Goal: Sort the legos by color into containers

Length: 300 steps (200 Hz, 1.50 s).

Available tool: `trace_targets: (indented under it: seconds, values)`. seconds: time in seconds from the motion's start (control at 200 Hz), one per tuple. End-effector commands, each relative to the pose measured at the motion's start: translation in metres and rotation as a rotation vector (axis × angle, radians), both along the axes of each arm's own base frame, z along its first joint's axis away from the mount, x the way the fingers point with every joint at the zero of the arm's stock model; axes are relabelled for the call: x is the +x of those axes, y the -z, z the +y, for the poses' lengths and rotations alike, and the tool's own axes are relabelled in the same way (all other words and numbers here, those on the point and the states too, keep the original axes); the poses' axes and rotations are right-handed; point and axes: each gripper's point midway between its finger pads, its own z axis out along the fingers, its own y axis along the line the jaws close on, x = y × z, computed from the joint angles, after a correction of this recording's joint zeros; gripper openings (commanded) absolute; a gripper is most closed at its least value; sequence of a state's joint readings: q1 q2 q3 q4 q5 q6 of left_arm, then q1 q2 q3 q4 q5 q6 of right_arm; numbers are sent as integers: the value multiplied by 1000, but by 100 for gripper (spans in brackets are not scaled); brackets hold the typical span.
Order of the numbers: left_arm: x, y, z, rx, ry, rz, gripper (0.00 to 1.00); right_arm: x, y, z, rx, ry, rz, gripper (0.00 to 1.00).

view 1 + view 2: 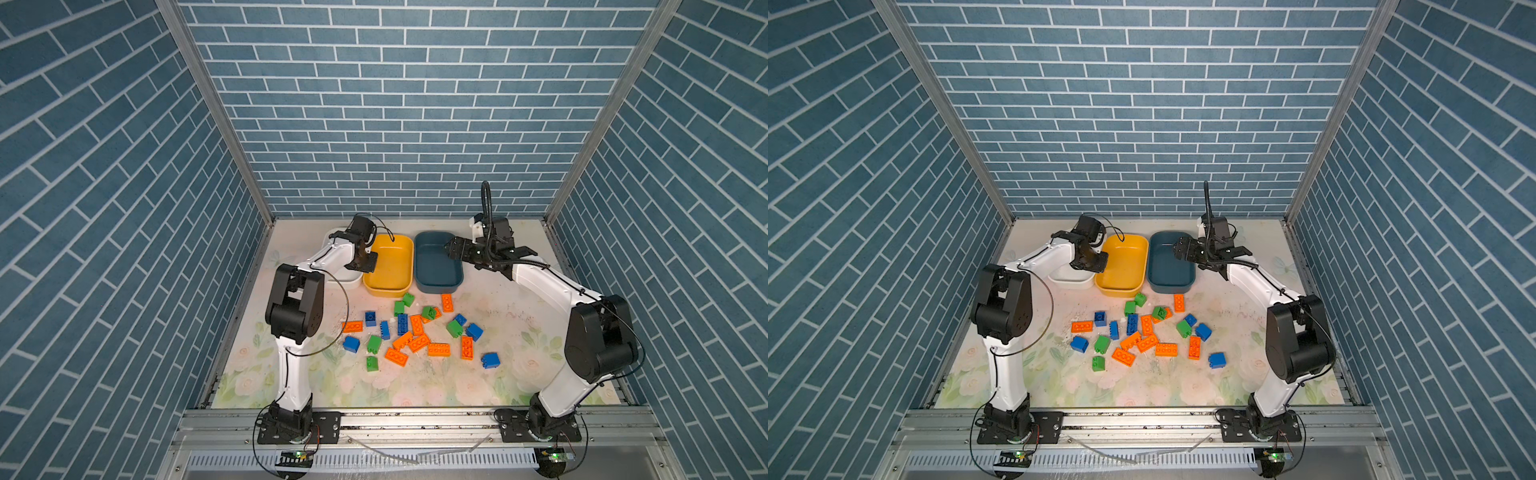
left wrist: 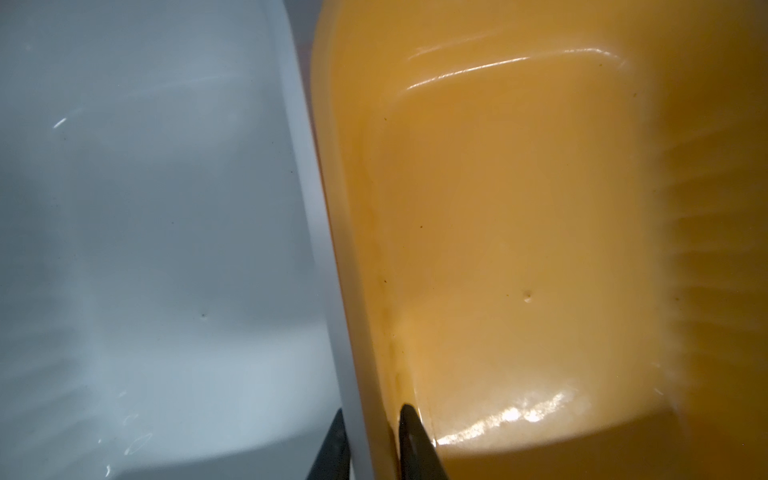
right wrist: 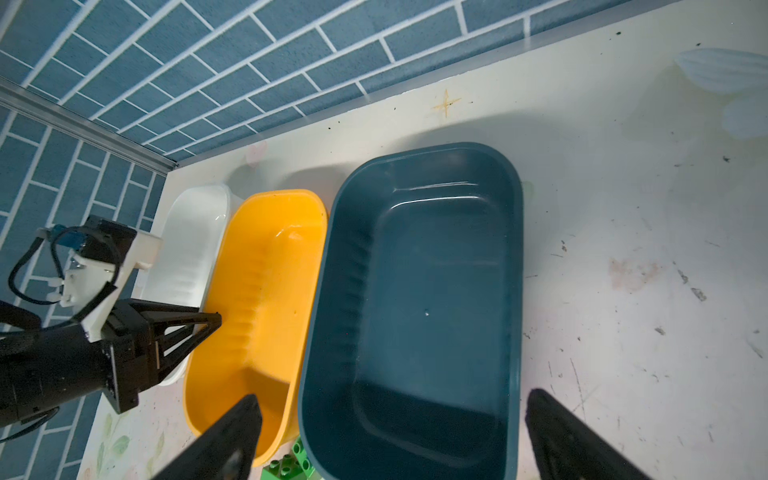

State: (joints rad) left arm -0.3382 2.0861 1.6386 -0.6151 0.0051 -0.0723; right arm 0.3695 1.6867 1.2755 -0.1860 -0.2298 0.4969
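Glossy plastic: left pincer pinches white tub and yellow tub by touching rims; right pincer gapes above teal tub.

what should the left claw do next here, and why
Probably drag both tubs gently toward the legos: the left claw is shut across the touching rims of the white tub and yellow tub, and both look empty.

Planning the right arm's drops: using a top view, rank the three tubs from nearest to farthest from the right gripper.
1. The teal tub: right end of the row; the right gripper hangs over its right edge.
2. The yellow tub: middle of the row, beside the teal one.
3. The white tub: left end of the row, beyond the yellow one.
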Motion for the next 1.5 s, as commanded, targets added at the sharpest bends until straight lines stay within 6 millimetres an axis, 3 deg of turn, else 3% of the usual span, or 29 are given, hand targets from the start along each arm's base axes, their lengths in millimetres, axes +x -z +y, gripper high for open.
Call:
trace_targets:
  seconds: [0.0,0.355,0.635,0.795,1.01,1.2,1.365,1.495]
  values:
    - [-5,12,-12,37,-41,38,21,-5,18,3,-14,-33,25,99]
    - [-12,17,-61,-90,-210,68,21,-13,50,6,-49,-81,98,99]
    - [-7,24,-66,-57,-361,52,20,-9,69,15,-61,-140,151,99]
    - [-5,21,-77,-61,-342,45,22,-4,72,22,-41,-161,160,99]
    - [-9,21,-71,-31,-363,49,27,1,72,39,25,-217,172,99]
    - [-10,6,-80,-98,-344,47,40,4,70,49,63,-254,176,99]
    - [-15,-3,-91,-176,-324,62,48,6,61,41,38,-216,149,98]
    - [-20,-6,-96,-213,-318,80,53,-7,56,34,22,-205,152,98]
